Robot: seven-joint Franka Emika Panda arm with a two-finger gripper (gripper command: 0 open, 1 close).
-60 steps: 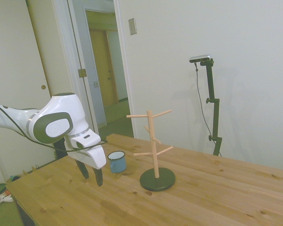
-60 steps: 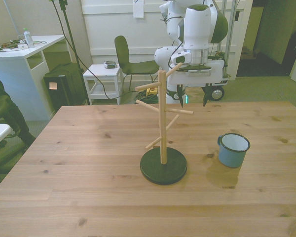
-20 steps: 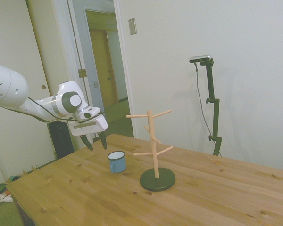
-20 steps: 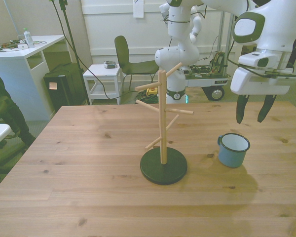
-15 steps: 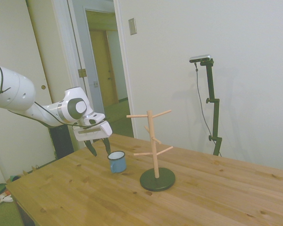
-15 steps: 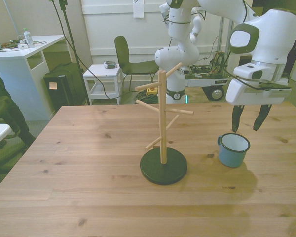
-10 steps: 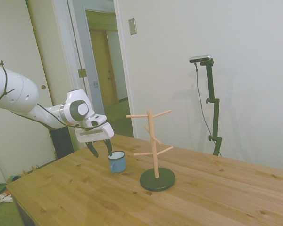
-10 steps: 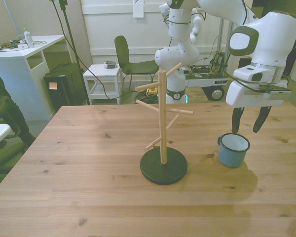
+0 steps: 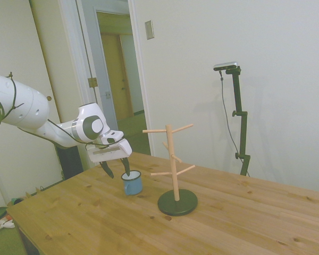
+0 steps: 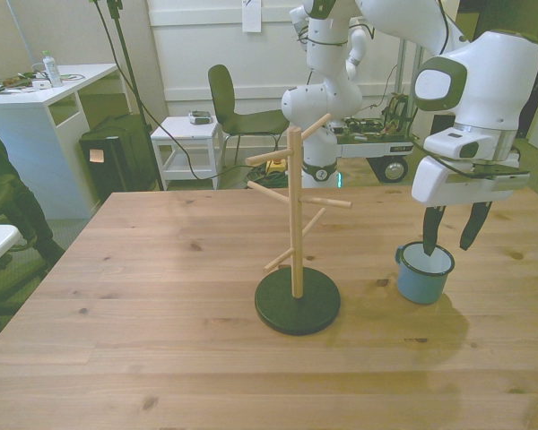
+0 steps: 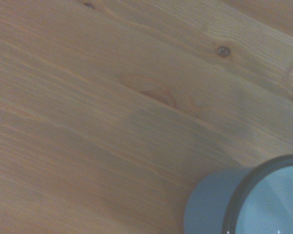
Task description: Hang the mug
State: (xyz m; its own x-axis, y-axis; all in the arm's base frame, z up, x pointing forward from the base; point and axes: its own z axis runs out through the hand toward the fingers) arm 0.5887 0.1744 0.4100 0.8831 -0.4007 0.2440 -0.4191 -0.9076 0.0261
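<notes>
mug [image 10: 423,272] upright on table [image 10: 161,296], open gripper [image 10: 451,235] straddling its rim.

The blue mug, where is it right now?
In the front view, the blue mug stands upright on the wooden table, to the front view's right of the wooden peg stand, with the open gripper at its rim.

In the wrist view the blue enamel mug [image 11: 244,200] ran off the picture's edge with only part of its rim and wall showing, soft in focus, while in the side view one finger [image 9: 126,166] covered part of its rim, the handle in sight.
</notes>
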